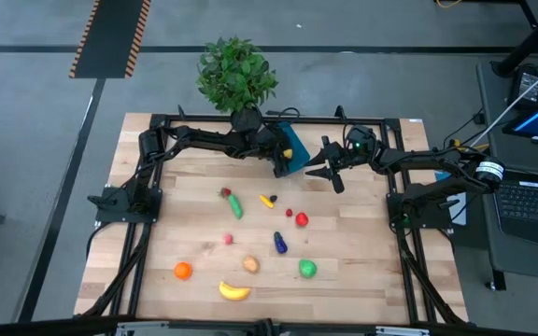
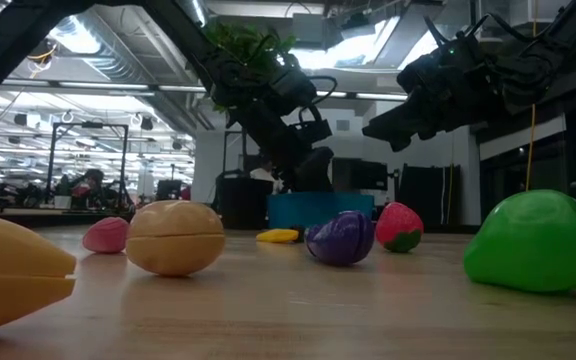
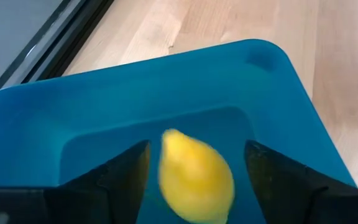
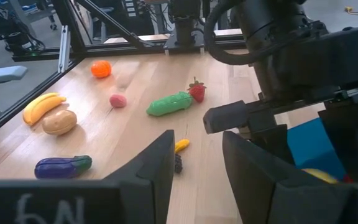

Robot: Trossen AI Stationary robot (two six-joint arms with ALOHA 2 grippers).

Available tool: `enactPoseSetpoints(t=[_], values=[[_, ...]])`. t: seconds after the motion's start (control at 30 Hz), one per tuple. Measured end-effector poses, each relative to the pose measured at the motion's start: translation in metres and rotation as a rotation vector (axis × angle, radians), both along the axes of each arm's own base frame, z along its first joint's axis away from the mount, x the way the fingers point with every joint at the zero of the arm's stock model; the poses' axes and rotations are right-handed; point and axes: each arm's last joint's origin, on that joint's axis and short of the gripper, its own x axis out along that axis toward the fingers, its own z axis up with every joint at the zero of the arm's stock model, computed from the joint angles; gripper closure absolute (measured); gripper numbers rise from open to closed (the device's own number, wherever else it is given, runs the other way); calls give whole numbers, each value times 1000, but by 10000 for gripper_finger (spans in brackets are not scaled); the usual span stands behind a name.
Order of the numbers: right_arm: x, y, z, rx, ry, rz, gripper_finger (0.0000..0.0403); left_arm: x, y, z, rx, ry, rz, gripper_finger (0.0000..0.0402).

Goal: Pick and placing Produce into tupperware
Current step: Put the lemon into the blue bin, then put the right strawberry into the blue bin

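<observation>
**Yellow lemon over blue tupperware**

Left gripper (image 3: pixel 194 174) fingers spread apart, lemon (image 3: pixel 196 175) loose between them, above the tupperware (image 3: pixel 166 87) at the table's far edge. Right gripper (image 1: pixel 330 173) hovers beside it, fingers narrow, empty. Remaining produce scattered mid-table.

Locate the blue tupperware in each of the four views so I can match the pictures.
High view: the blue tupperware sits at the table's far edge, under the left gripper.
Low view: centre background, behind the purple eggplant.
Left wrist view: fills the frame, a lemon over it.
Right wrist view: a blue sliver at the right edge.
Shared landmark: the left gripper above the tupperware.
</observation>
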Motion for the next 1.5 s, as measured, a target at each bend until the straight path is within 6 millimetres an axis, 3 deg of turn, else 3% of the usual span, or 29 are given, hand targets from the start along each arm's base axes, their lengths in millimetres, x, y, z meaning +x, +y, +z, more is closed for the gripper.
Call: enactPoseSetpoints(t=[0.7,1.03,1.33,1.5], values=[[0,0,0,0,0,0,265,6,-12,3,61,-1,-77,164],[0,0,-1,3,9,0,265,-4,-20,44,105,-43,-120,191],[0,0,-2,8,15,0,265,-5,-43,37,55,6,-231,195],[0,0,-2,8,16,2,265,-22,-55,49,65,-19,-245,195]])
